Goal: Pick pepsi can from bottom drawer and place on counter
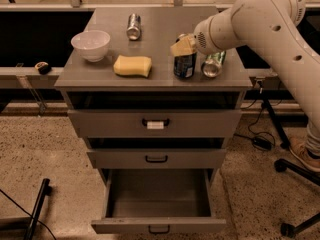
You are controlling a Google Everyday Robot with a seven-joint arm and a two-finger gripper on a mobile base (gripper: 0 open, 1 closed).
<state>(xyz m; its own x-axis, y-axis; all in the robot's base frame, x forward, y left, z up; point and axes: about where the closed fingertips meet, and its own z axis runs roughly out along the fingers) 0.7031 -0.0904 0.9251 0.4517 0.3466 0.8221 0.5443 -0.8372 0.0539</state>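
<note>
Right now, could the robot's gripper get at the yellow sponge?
Probably yes. The gripper is at the top of the pepsi can on the counter, and the sponge lies beside that can, uncovered, with bare counter between them.

The grey counter (160, 39) carries a white bowl (91, 44) at its left, a yellow sponge (132, 65) nearer the front, a silver can (133, 26) lying far back, and at the right an upright pepsi can (185, 66), the gripper (183, 46) at its top, with a green can (212, 64) lying just beside it.
</note>
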